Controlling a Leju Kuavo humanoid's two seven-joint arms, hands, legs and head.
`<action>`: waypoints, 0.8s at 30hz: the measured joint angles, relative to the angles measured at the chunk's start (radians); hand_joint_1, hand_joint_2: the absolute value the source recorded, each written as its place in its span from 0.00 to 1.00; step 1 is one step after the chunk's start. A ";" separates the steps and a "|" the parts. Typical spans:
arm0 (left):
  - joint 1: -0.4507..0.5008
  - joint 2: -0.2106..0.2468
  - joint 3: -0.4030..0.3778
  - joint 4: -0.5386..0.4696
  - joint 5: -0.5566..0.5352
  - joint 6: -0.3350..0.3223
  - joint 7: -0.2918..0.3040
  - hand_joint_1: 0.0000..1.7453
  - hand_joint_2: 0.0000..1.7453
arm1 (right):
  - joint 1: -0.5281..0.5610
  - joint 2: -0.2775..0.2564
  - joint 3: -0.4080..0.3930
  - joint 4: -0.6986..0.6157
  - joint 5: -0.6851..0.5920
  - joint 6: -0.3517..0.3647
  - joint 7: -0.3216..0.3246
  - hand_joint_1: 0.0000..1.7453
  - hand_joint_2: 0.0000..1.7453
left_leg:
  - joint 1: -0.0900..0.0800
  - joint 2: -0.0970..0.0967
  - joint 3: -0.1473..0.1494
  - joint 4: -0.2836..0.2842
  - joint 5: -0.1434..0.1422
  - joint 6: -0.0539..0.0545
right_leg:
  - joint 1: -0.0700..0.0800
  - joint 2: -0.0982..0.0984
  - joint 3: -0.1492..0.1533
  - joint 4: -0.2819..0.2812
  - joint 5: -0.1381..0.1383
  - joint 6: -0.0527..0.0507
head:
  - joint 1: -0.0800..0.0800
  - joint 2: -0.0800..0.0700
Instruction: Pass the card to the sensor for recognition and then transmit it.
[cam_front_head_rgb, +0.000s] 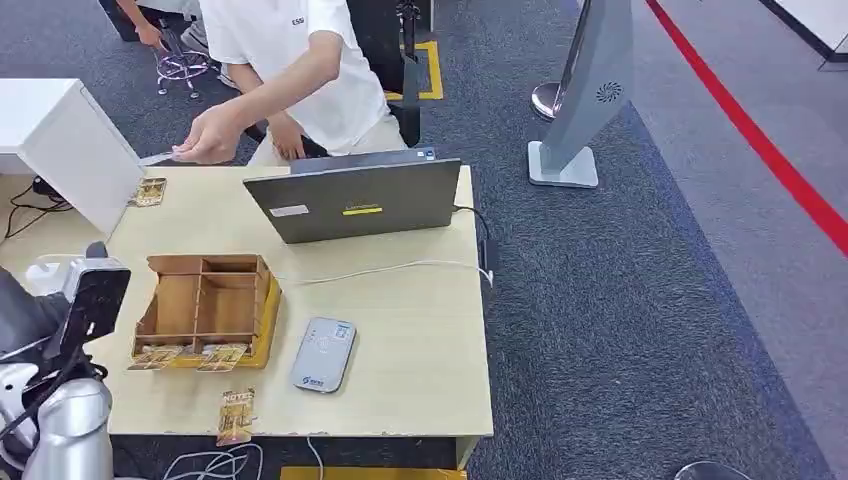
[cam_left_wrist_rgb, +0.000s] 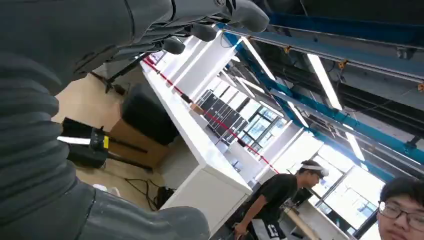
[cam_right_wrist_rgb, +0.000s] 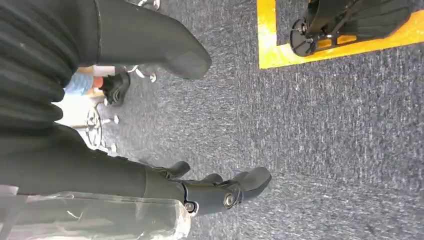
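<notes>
A grey card sensor (cam_front_head_rgb: 325, 354) lies flat on the wooden table (cam_front_head_rgb: 420, 340), near the front. Left of it stands a wooden card box (cam_front_head_rgb: 205, 298) with two yellow cards (cam_front_head_rgb: 190, 356) lying at its front. Another card (cam_front_head_rgb: 237, 415) lies at the table's front edge, and one more (cam_front_head_rgb: 148, 192) at the far left corner. My left arm (cam_front_head_rgb: 62, 410) rises at the table's left front corner. In the left wrist view my left hand (cam_left_wrist_rgb: 115, 30) points up at the ceiling, fingers apart, holding nothing. My right hand (cam_right_wrist_rgb: 75, 165) hangs over the carpet, fingers apart and empty.
An open grey laptop (cam_front_head_rgb: 355, 198) stands at the back of the table, with a white cable (cam_front_head_rgb: 380, 268) running across the top. A seated person reaches a hand (cam_front_head_rgb: 205, 135) over the far left corner. A white cabinet (cam_front_head_rgb: 60, 140) stands left; a grey stand (cam_front_head_rgb: 585, 100) is on the carpet.
</notes>
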 joint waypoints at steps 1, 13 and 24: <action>-0.023 0.009 -0.009 0.020 -0.018 -0.005 0.013 0.00 1.00 | 0.000 0.000 0.003 0.000 0.007 0.002 0.003 0.00 1.00 | 0.000 0.000 0.000 0.000 0.000 0.000 | 0.000 0.000 0.000 0.000 0.000 0.000 | 0.000 0.000; -0.293 0.113 -0.099 0.260 -0.229 -0.059 0.154 0.00 1.00 | 0.000 0.000 0.052 0.005 0.087 0.034 0.032 0.00 1.00 | 0.000 0.001 0.000 0.000 0.001 0.000 | 0.000 0.001 0.000 0.000 0.001 0.000 | 0.000 0.000; -0.458 0.141 -0.201 0.463 -0.421 -0.096 0.275 1.00 1.00 | -0.001 0.000 0.087 0.006 0.158 0.063 0.078 0.00 1.00 | 0.000 0.001 0.000 0.000 0.001 0.000 | 0.000 0.001 0.000 0.001 0.001 0.000 | 0.000 0.000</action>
